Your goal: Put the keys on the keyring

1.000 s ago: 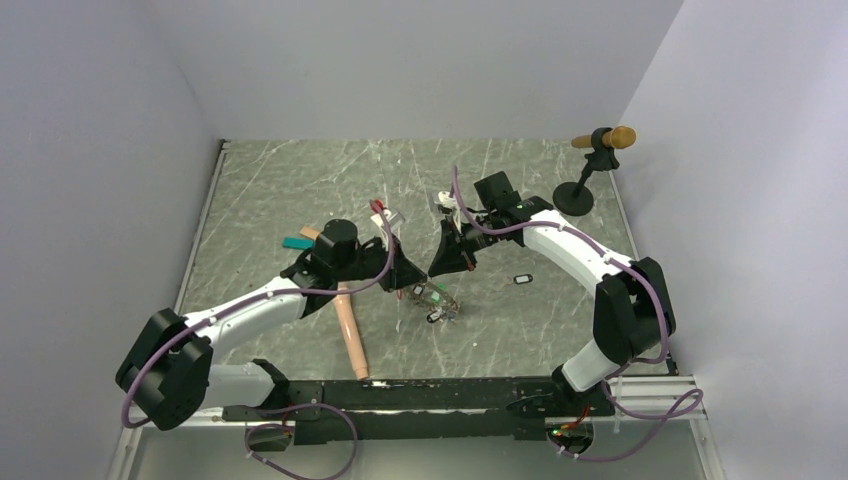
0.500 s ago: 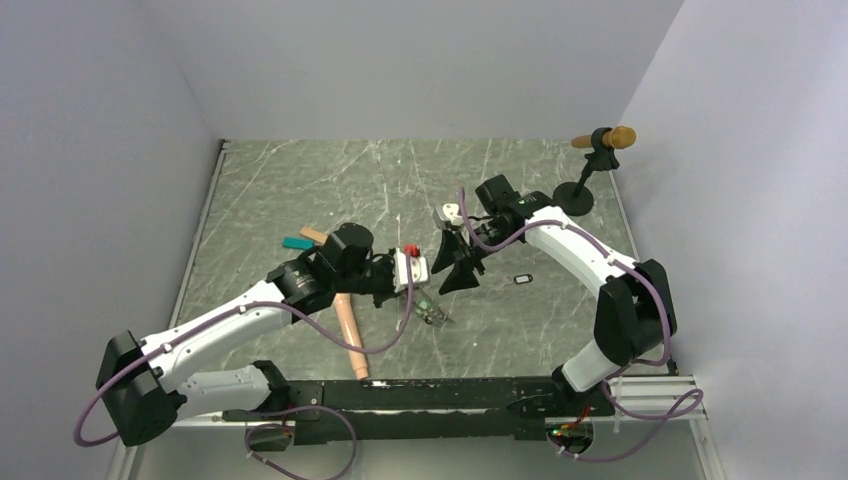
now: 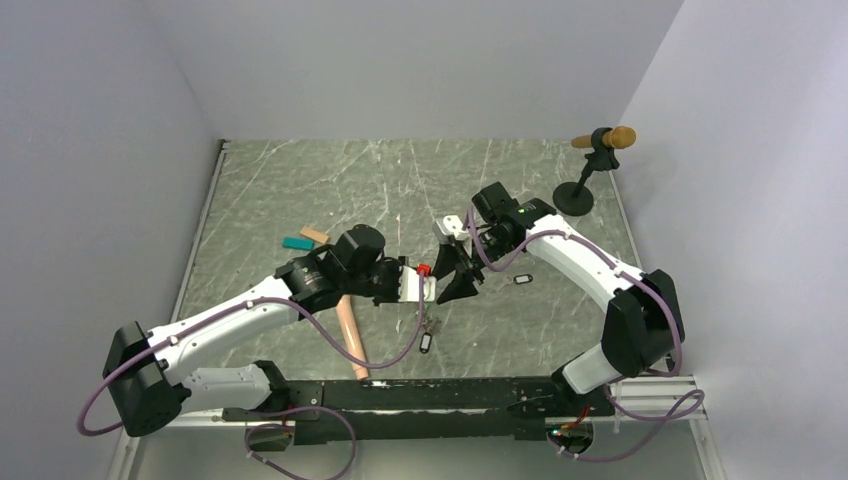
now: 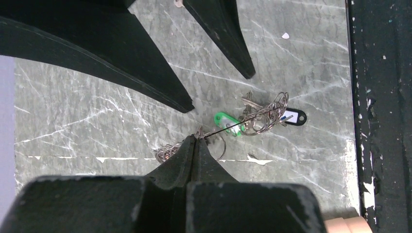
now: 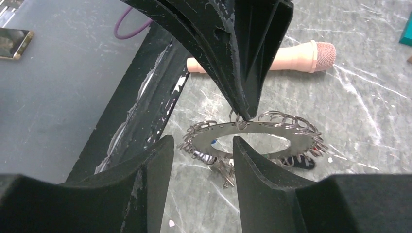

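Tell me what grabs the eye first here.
Over the middle of the table, the shut left tool pinches the keyring, with green and black keys bunched against it. The open right tool faces it closely. A peach cylinder lies nearby on the table.

Grey-green marble, black-and-white arms, small spots of bright plastic.

The table (image 3: pixel 300 190) is grey-green with thin white veins, between plain pale lilac-white walls (image 3: pixel 400 60). The left arm (image 3: pixel 225 320) and right arm (image 3: pixel 575 250) are white with black joints and purple cables (image 3: pixel 372 365). The left gripper (image 4: pixel 196 141) and right gripper (image 5: pixel 202 141) are matt black, with a small red piece (image 3: pixel 423 269) in the middle of the scene. The keyring (image 5: pixel 301 140) is shiny silver-grey, with a green key (image 4: pixel 227 120) and a black key (image 4: pixel 294 116) labelled white. On the left are a teal block (image 3: pixel 297 243), a tan block (image 3: pixel 314 235) and a peach cylinder (image 3: pixel 357 362) with a pink mesh end. At the far right a black stand (image 3: pixel 573 200) has a mustard-brown bar (image 3: pixel 610 138).
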`<action>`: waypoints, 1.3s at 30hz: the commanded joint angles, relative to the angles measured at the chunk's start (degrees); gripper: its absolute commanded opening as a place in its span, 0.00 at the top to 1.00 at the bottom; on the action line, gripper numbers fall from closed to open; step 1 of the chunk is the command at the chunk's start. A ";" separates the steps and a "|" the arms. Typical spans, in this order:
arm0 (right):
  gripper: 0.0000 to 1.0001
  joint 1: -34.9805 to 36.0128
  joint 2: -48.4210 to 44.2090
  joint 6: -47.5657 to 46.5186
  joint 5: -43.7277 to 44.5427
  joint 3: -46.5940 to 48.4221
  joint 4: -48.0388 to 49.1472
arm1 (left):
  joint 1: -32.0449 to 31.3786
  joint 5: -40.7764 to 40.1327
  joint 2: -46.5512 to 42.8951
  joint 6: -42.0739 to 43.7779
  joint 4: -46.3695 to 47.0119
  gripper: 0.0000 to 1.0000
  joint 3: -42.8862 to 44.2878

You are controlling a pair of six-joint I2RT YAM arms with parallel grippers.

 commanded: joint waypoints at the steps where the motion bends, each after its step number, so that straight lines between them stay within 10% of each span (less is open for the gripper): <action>1: 0.49 1.35 -1.44 1.72 -0.90 -0.76 4.22 | -0.28 3.07 -1.51 -1.94 7.15 1.00 0.71; 13: 0.51 1.95 -1.76 5.03 -0.38 -0.01 5.64 | 0.59 7.23 -9.46 -14.27 27.41 1.00 -13.94; 27: 0.59 3.03 -0.99 -1.64 -4.15 1.93 -1.94 | 1.71 1.64 -11.29 -36.71 93.66 1.00 -43.51; 39: 0.61 4.94 -0.34 3.37 -1.10 1.82 2.41 | 1.69 3.79 -5.93 -39.25 100.54 1.00 -42.91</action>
